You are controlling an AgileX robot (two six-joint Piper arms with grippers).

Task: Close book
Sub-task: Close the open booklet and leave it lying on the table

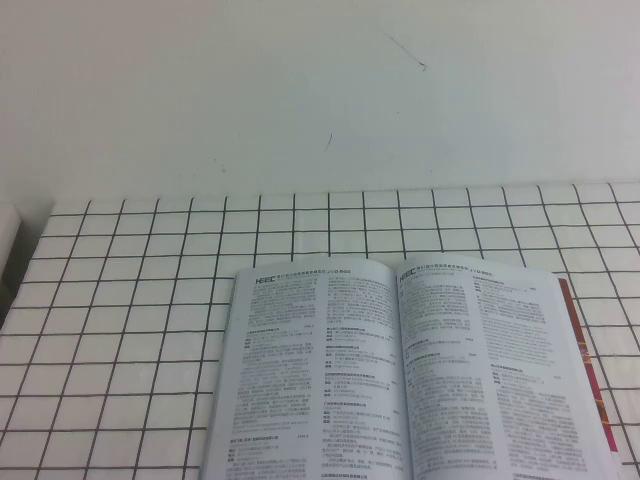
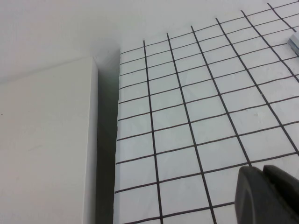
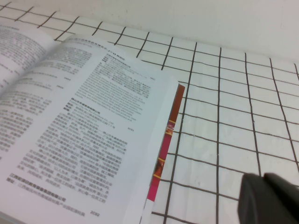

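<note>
An open book (image 1: 400,370) lies flat on the checked tablecloth near the front edge, both pages covered in small print, a red cover edge showing along its right side (image 1: 590,370). In the right wrist view the book (image 3: 79,121) is spread out beside my right gripper (image 3: 264,179), whose dark fingers are pressed together with nothing between them, over the cloth to the book's right. My left gripper (image 2: 265,170) is shut too, above bare cloth far to the book's left; only a corner of the book (image 2: 294,43) shows there. Neither arm appears in the high view.
A white cloth with a black grid (image 1: 300,250) covers the table up to a white wall (image 1: 300,90). A white box or ledge (image 2: 46,140) stands off the cloth's left edge.
</note>
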